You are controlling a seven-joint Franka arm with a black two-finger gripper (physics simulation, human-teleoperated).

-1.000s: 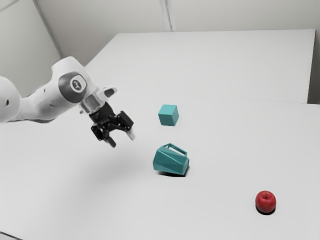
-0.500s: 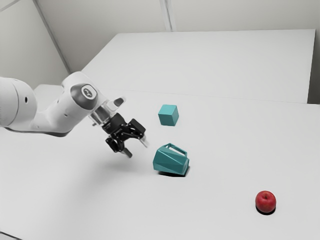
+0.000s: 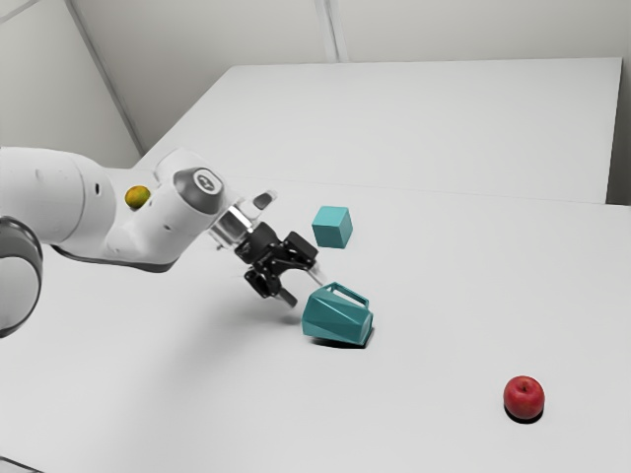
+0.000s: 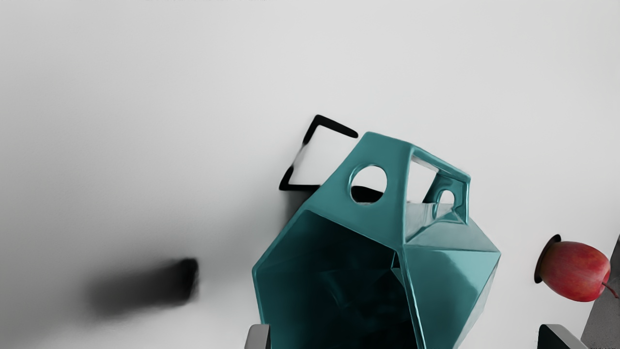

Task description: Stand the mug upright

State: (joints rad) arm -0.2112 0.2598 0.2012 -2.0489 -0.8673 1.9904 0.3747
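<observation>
I have the black two-finger gripper (image 3: 304, 288) low over the smooth white table (image 3: 454, 276), its fingers (image 4: 257, 337) spread wide apart with nothing clamped between them. The teal, faceted, glossy mug (image 3: 337, 317) lies on its side just ahead of my fingertips, toward the exterior view's right, so it isn't upright. From the wrist I look partly into its dark open mouth, which faces back toward my gripper, and the angular handle (image 4: 382, 145), pierced by round holes, sticks up off its body. One finger overlaps the mug's rim in my wrist view, but I can't tell whether they touch. The teal, flat-sided cube (image 3: 332, 228) rests near the gripper, on the side away from the exterior camera. Well apart from my fingertips, past the mug and closer to that camera, I see the round red apple (image 3: 524, 397) with its short stem. Back behind the gripper, by the white, rounded arm (image 3: 148, 232), there's a small yellow-orange rounded object (image 3: 137, 197); I can't make out what it is.
</observation>
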